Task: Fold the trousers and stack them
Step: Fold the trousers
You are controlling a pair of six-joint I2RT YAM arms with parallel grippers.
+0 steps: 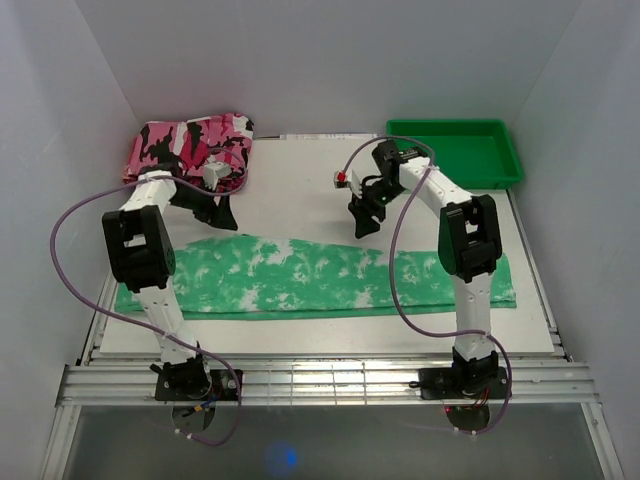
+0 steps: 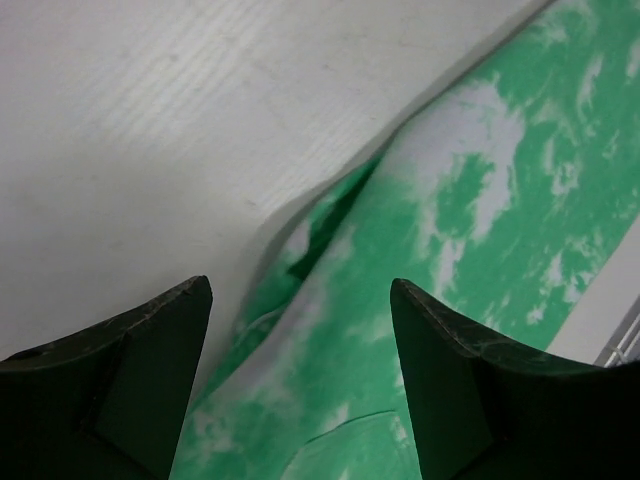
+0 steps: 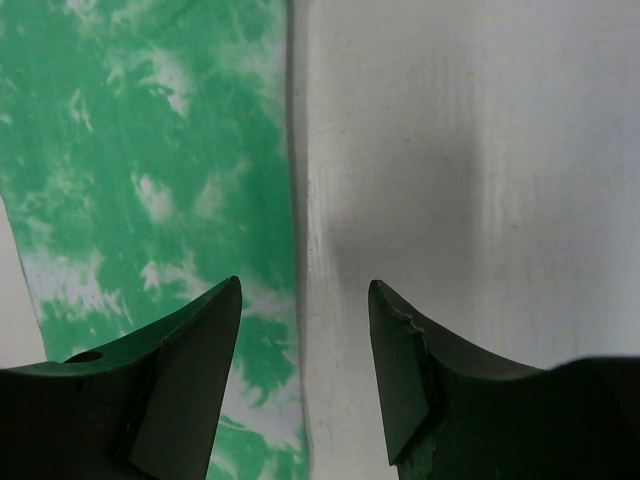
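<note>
Trousers (image 1: 300, 278) lie flat in a long strip across the near bench (image 1: 290, 195).
Probably soft, limp, light cloth: pinch its far edge, where the left jaws and right jaws hang apart, empty.

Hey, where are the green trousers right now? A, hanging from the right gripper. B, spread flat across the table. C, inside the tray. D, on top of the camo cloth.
B: the trousers lie in a long flat strip across the table's near half.
</note>
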